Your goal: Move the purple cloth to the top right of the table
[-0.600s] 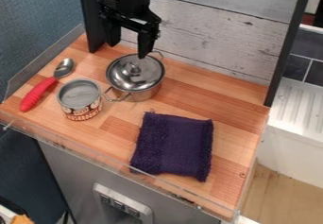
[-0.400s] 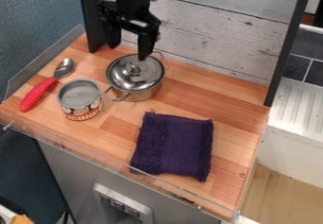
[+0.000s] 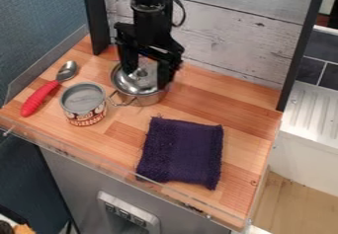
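My black gripper (image 3: 147,78) hangs over the lidded metal pot near the back of the table, its two fingers spread apart with nothing held between them. The dark purple cloth (image 3: 182,151) lies flat and roughly square at the front right of the wooden table (image 3: 247,114), below and to the right of the gripper and apart from it.
Under the gripper stands the silver pot (image 3: 150,97), partly hidden. Left of it are a can (image 3: 84,104) and a red-handled spoon (image 3: 42,95). A grey plank wall (image 3: 231,40) backs the table, and a clear rim runs along its front.
The gripper has come down and slightly to the right, and now covers part of the pot. The cloth, can, spoon and pot have stayed where they were.
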`<state>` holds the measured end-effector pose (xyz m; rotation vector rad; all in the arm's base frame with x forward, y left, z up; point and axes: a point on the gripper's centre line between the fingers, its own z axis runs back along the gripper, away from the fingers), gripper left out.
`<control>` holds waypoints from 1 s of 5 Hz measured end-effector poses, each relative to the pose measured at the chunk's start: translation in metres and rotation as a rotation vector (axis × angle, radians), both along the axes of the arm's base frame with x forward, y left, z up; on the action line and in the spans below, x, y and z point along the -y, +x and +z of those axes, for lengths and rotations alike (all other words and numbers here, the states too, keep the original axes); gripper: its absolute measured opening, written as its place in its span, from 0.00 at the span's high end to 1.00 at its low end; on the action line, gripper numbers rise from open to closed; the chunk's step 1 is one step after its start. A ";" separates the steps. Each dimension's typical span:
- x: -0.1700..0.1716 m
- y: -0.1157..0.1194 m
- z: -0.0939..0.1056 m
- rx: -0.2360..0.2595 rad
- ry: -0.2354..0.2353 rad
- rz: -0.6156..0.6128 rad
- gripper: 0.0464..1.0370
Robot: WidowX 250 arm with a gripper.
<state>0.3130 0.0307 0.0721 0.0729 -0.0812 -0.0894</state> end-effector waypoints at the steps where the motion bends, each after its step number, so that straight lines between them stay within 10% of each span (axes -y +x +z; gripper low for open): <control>1: 0.033 -0.022 -0.006 0.006 -0.036 -0.033 0.04; 5: 0.072 -0.037 -0.074 -0.017 -0.070 -0.025 0.04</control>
